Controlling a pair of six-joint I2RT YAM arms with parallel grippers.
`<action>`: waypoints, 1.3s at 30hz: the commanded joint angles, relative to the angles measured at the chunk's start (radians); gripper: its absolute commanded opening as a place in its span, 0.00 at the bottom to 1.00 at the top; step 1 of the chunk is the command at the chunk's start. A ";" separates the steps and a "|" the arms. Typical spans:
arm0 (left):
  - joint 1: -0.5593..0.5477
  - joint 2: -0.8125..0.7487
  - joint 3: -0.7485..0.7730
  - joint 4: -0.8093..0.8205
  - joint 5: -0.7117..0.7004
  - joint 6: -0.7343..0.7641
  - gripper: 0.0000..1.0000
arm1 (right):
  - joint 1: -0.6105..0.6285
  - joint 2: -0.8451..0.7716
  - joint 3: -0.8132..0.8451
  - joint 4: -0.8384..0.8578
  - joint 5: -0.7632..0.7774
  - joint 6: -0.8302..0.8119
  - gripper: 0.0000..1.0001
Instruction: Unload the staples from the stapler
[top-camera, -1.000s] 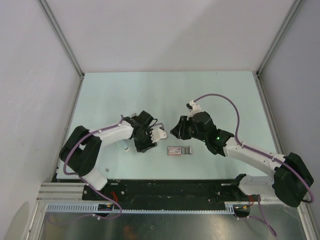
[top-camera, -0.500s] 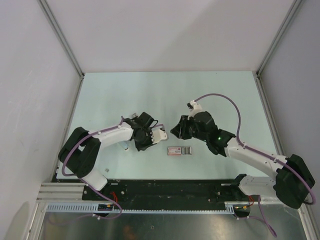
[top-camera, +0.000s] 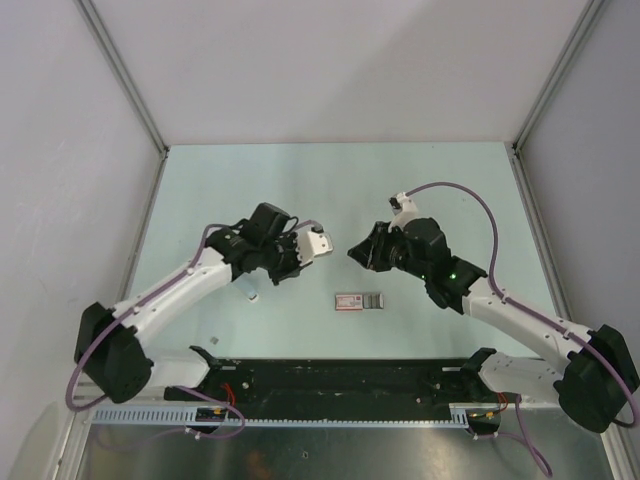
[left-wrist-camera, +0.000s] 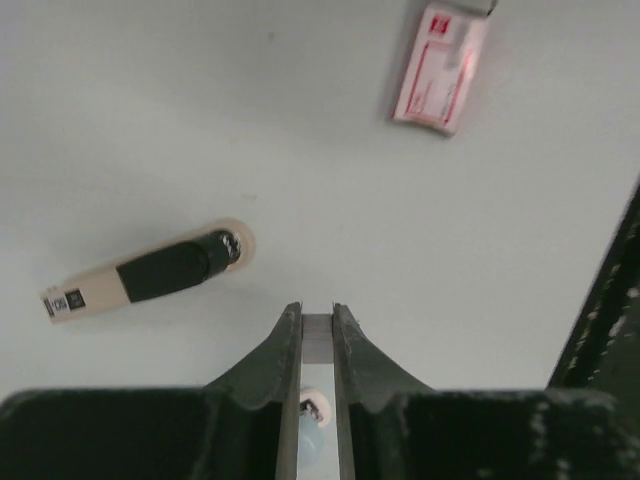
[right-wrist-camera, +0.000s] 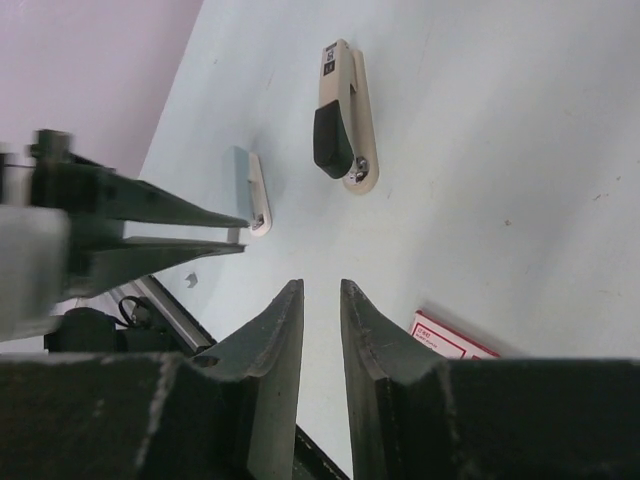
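My left gripper (top-camera: 279, 272) is shut on the staples (left-wrist-camera: 317, 336), a small grey strip pinched between its fingertips and held above the table. The strip also shows in the right wrist view (right-wrist-camera: 235, 233). The stapler (left-wrist-camera: 150, 275), a pale oblong shell with a black inner bar, lies flat on the table to the left of those fingers; it also shows in the right wrist view (right-wrist-camera: 340, 118). The arm hides it in the top view. My right gripper (top-camera: 354, 254) is open a little and empty, facing the left gripper.
A smaller pale-blue oblong piece with a white end (right-wrist-camera: 255, 190) lies under my left fingers and shows in the top view (top-camera: 250, 292). A flat red, white and grey box (top-camera: 358, 300) lies near the front edge. The black base rail (top-camera: 330, 375) runs along the front.
My left gripper has risen and moved back and left from the table, its arm stretched out. My right gripper has risen slightly.
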 joint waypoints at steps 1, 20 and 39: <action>-0.001 -0.112 0.048 -0.095 0.202 0.012 0.00 | -0.003 -0.019 -0.005 0.017 -0.016 0.005 0.26; 0.028 -0.226 0.331 -0.360 0.833 0.157 0.00 | -0.004 -0.041 -0.004 0.133 -0.090 -0.059 0.33; 0.186 -0.177 0.532 -0.369 1.455 -0.043 0.00 | 0.020 -0.122 -0.003 0.349 -0.277 -0.035 0.43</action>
